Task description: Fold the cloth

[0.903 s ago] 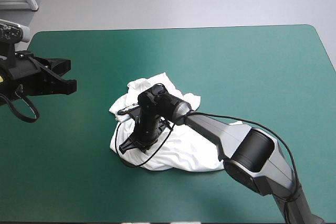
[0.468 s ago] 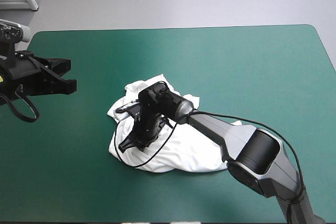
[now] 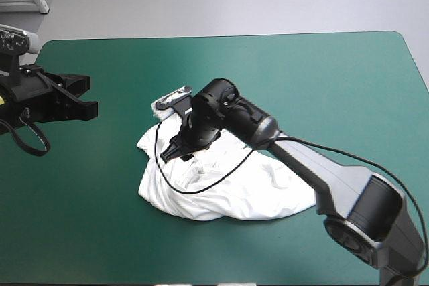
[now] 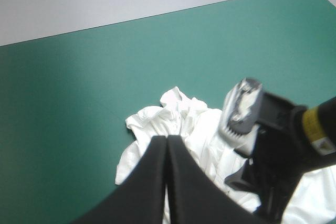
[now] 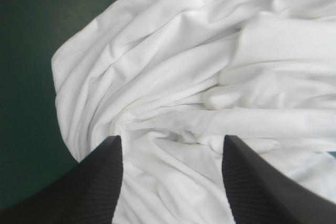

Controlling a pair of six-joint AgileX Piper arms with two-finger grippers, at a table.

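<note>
The white T-shirt (image 3: 228,189) lies as a crumpled heap in the middle of the teal-green table. My right gripper (image 3: 179,151) hangs just over the heap's far left part, pointing down at it. In the right wrist view its black fingers (image 5: 100,182) stand apart, open (image 5: 170,139), with rumpled white folds (image 5: 184,77) below them and nothing pinched. My left gripper (image 3: 90,108) hovers near the table's left edge, well clear of the T-shirt. Its fingers meet in one pointed arch (image 4: 167,139), shut and holding nothing, aimed toward the T-shirt (image 4: 194,124).
Bare teal-green cover (image 3: 322,85) surrounds the heap on every side. The right arm (image 3: 315,172) crosses over the heap's right half from the near right corner.
My right gripper has opened and lifted off the heap, shifting toward the far side. The T-shirt's far left folds have settled. The left arm has not moved.
</note>
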